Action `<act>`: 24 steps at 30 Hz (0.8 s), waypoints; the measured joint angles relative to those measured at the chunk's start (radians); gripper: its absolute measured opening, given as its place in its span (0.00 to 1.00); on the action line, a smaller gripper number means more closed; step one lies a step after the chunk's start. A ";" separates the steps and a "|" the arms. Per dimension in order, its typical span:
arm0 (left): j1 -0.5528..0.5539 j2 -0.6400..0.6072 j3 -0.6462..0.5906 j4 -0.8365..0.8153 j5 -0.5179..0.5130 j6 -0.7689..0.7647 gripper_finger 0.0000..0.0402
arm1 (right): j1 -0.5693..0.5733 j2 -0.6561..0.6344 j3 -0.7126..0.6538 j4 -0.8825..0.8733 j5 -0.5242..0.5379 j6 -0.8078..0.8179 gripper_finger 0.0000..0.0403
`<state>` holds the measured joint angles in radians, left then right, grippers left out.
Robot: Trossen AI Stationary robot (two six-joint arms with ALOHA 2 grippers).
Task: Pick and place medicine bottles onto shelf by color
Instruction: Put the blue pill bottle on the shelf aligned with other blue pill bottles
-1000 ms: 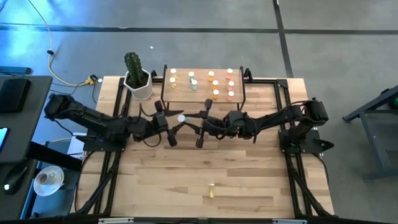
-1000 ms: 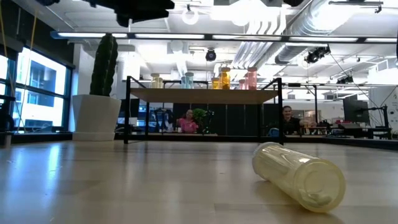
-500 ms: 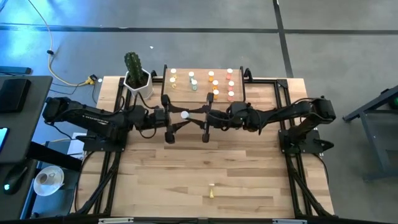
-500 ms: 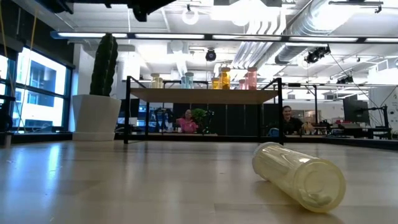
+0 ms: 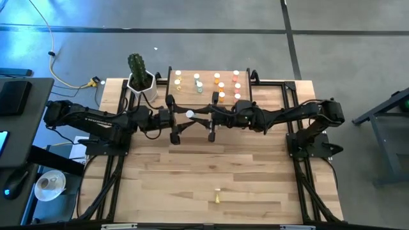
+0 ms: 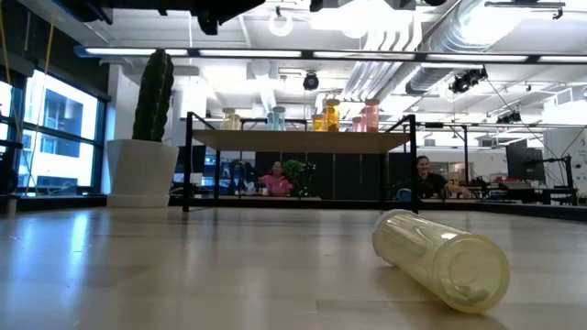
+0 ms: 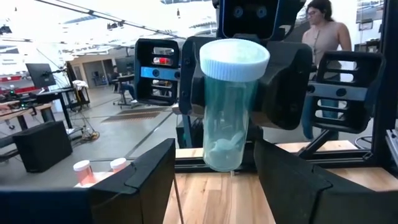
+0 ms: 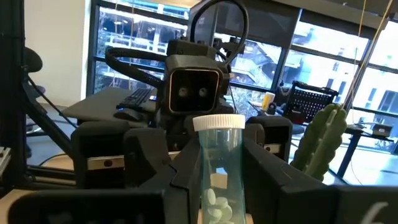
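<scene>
A pale green medicine bottle (image 7: 229, 106) with a white cap (image 5: 190, 114) stands upright in the air between my two arms, just in front of the shelf (image 5: 208, 101). My right gripper (image 8: 219, 146) is shut on it. My left gripper (image 7: 212, 152) faces it from the table's left, open, its fingers standing apart on either side of the bottle's lower end. Several bottles (image 5: 220, 86) stand on the shelf in rows of yellow, green, orange and pink. A yellow bottle (image 6: 440, 261) lies on its side near the table's front edge. My right gripper pinches the bottle's body (image 8: 208, 165) below the cap between its two fingers (image 8: 183, 165). The fingers come in level from the table's right. The bottle stands upright with its cap up, lifted clear of the table.
A cactus in a white pot (image 5: 142, 80) stands left of the shelf at the far edge. Black frame rails (image 5: 291, 102) run along the table's sides. Bare wood tabletop (image 5: 211, 166) lies between the arms and the lying yellow bottle (image 5: 217, 198). People (image 6: 275, 179) sit in the room behind.
Both grippers have moved together toward the table's far edge and the shelf, rising a little, with their wrists tipping up toward level. The green bottle has gone with them, staying upright and clear of the table.
</scene>
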<state>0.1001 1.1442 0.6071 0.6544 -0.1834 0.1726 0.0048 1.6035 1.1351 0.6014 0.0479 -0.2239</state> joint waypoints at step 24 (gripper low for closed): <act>0.000 0.000 0.000 -0.011 -0.001 0.066 0.24 | -0.005 0.001 0.000 -0.047 0.000 0.004 0.20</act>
<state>0.0998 1.1446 0.6071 0.6437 -0.1841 0.2382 -0.0006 1.6047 1.1351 0.5540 0.0479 -0.2203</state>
